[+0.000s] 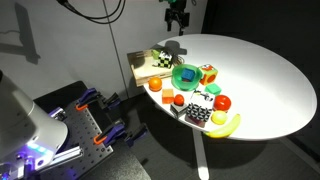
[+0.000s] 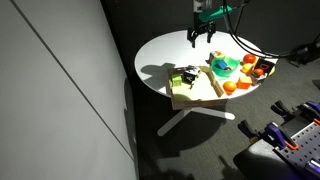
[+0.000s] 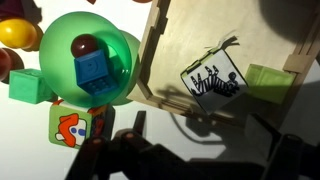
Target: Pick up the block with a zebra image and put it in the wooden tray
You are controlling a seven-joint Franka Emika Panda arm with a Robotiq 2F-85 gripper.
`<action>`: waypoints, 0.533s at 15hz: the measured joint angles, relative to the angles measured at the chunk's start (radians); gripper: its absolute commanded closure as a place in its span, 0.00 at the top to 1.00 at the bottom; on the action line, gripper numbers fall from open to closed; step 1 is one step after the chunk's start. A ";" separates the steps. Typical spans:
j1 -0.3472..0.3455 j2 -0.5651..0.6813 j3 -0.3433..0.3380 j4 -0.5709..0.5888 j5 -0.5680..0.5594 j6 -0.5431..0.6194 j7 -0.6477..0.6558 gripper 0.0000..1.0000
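- White round table (image 1: 270, 80) carried the toys, all crowded along one side.
- Light tan wooden tray (image 3: 150, 50), low-rimmed, already held the target, so the placement looked done.
- Small black-and-white zebra-striped cube (image 3: 212, 80) lay inside the tray, picture face up, near a small green block (image 3: 265, 78).
- Black claw (image 1: 176, 20) hung above, spread wide and empty.

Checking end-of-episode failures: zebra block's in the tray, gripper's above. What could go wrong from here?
1. The open gripper hangs over the block with a zebra image; drifting down could knock it into the green block beside it.
2. The wooden tray sits near the edge of the table; a bump might push it off.
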 measured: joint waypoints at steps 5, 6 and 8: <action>-0.001 -0.061 0.004 -0.031 0.011 -0.017 -0.011 1.00; -0.003 -0.076 0.004 -0.044 0.011 -0.018 -0.019 1.00; -0.009 -0.106 0.004 -0.072 0.011 -0.018 -0.040 1.00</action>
